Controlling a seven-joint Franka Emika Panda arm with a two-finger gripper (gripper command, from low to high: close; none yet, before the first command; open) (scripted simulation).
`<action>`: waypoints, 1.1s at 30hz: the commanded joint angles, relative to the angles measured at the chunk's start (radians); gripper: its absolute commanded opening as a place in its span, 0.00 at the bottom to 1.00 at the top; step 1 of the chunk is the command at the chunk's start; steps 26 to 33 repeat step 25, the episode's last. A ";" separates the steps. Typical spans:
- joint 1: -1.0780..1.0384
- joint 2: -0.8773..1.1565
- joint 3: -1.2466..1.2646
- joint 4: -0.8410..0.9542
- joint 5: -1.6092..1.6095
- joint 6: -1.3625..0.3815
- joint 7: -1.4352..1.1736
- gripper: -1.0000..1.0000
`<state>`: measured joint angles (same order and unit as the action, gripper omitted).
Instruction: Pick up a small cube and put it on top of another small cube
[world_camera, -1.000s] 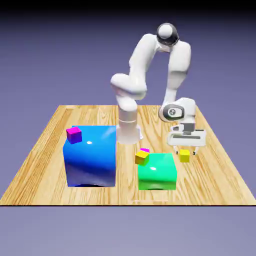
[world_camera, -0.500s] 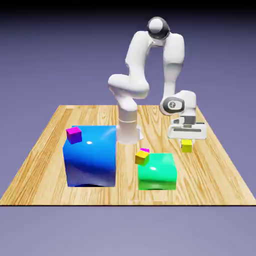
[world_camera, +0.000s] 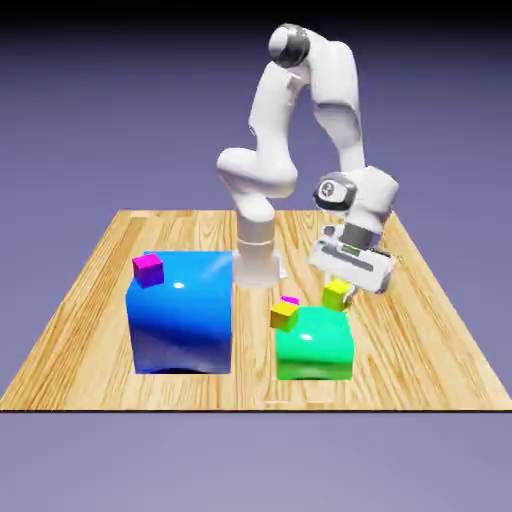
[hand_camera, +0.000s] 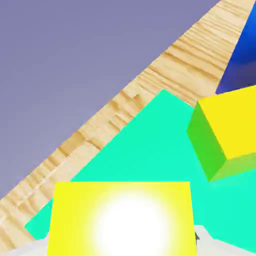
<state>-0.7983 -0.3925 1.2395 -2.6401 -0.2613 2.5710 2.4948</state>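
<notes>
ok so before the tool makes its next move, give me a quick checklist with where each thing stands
- Lemon-yellow cube gripped between the tool's fingertips: ok
- Gripped cube off the table: ok, it hangs near the green block
- Golden-yellow cube, the likely target, free for stacking: ok, nothing on top
- Gripped cube lined up over the golden-yellow one: not ok, it's off to the exterior view's right
- Hand level for placing: not ok, tilted
- Magenta cube behind the golden-yellow one clear of the path: cannot tell, mostly hidden
</notes>
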 joint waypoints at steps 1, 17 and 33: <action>-0.018 0.002 -0.036 0.020 0.002 -0.039 0.006 0.00; -0.279 0.034 -0.569 0.306 0.026 -0.593 0.095 0.00; -0.297 0.074 -0.565 0.252 -0.014 -0.509 0.130 1.00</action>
